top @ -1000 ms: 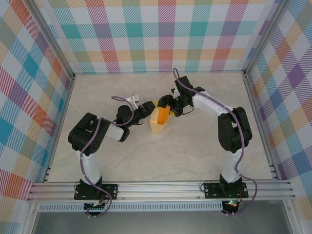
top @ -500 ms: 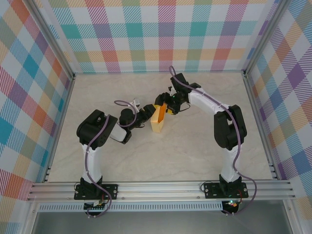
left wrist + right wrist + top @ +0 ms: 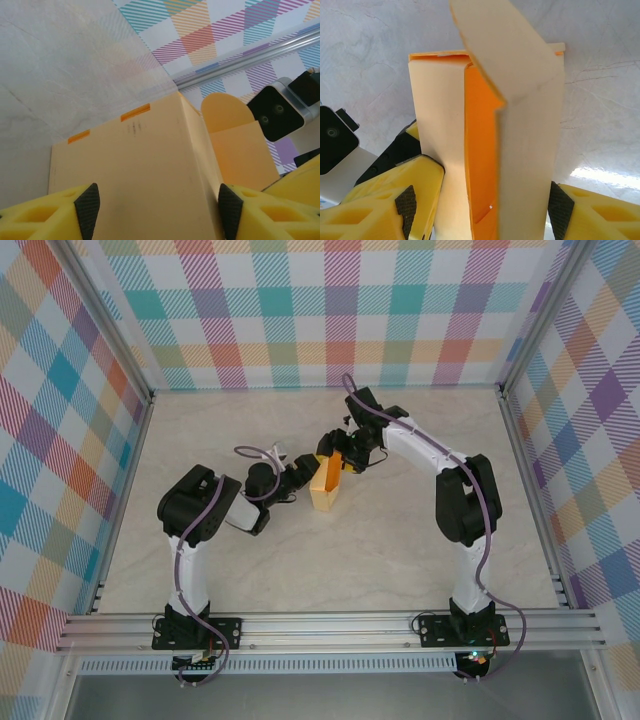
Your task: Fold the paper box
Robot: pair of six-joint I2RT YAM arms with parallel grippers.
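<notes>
Top external view: paper box (image 3: 327, 487) stands mid-table, left gripper (image 3: 300, 472) part open at its left side & right gripper's fingers straddling it — keep grips light, don't crush thin card.

Bright, even light falls from overhead, leaving only faint shadows on the pale marble-patterned tabletop (image 3: 400, 540). A glare patch, perhaps a reflected lamp, whitens it in the right wrist view, where the yellow-orange thin card box (image 3: 520, 135) blurs close up.

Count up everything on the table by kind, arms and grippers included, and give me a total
Paper box: 1
Robot arms: 2
Grippers: 2, the left gripper and the right gripper, the latter with its pads on either side of the box
Total: 5
</notes>
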